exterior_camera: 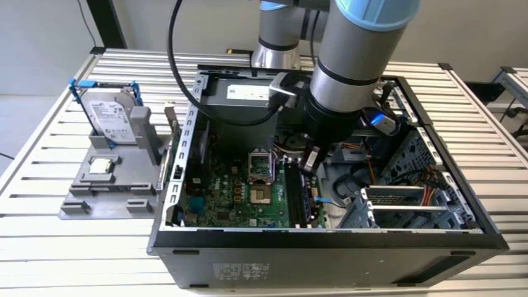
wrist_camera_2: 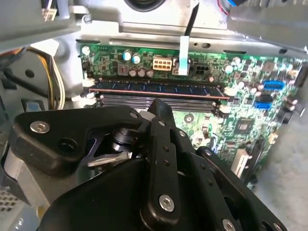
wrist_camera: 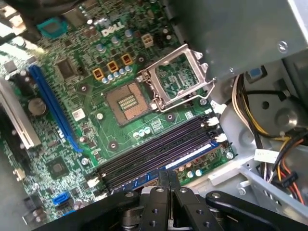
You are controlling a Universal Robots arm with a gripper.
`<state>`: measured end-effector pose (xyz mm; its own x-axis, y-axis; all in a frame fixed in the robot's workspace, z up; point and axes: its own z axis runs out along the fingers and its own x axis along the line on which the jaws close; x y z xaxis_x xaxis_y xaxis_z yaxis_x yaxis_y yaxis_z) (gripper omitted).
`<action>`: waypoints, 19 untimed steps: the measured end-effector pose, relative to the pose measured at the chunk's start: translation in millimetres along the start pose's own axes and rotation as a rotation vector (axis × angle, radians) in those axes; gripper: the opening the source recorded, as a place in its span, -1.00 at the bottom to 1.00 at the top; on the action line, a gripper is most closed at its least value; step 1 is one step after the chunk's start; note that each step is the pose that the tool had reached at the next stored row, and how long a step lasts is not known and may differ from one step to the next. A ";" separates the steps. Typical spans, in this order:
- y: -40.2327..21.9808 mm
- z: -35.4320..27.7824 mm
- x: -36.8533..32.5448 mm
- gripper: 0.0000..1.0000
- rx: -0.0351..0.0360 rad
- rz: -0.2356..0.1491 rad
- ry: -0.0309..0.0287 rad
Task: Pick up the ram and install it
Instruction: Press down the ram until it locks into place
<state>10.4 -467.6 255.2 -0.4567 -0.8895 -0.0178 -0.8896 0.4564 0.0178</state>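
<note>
The ram (wrist_camera_2: 159,90) is a long dark-blue stick with black chips. It stands in the outermost memory slot of the green motherboard (wrist_camera: 72,144), between white end latches, and shows as a blue strip (wrist_camera: 195,155) in the first wrist view. My gripper (exterior_camera: 311,163) hangs inside the open computer case, just above the memory slots (exterior_camera: 302,195). Its black fingers (wrist_camera: 161,185) are pressed together with nothing visible between them. In the second wrist view the fingertips (wrist_camera_2: 160,107) sit over the empty slots beside the ram, apart from it.
The empty processor socket (wrist_camera: 126,102) has its metal frame (wrist_camera: 175,79) flipped open beside the slots. Cable bundles (wrist_camera: 250,115) and drive cages (exterior_camera: 412,198) crowd the case on the exterior view's right. A grey tray (exterior_camera: 111,185) outside holds a hard drive (exterior_camera: 110,117) and a small chip (exterior_camera: 101,165).
</note>
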 end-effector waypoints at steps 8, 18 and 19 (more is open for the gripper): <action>0.0 0.0 0.0 -1.00 -0.0027 -0.137 0.0020; -0.1 0.0 -0.1 -1.00 -0.0067 -0.289 0.0013; -0.1 0.0 -0.1 -1.00 -0.0072 -0.304 0.0011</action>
<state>10.5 -467.6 255.1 -0.1699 -0.9852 -0.0224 -0.9853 0.1695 0.0189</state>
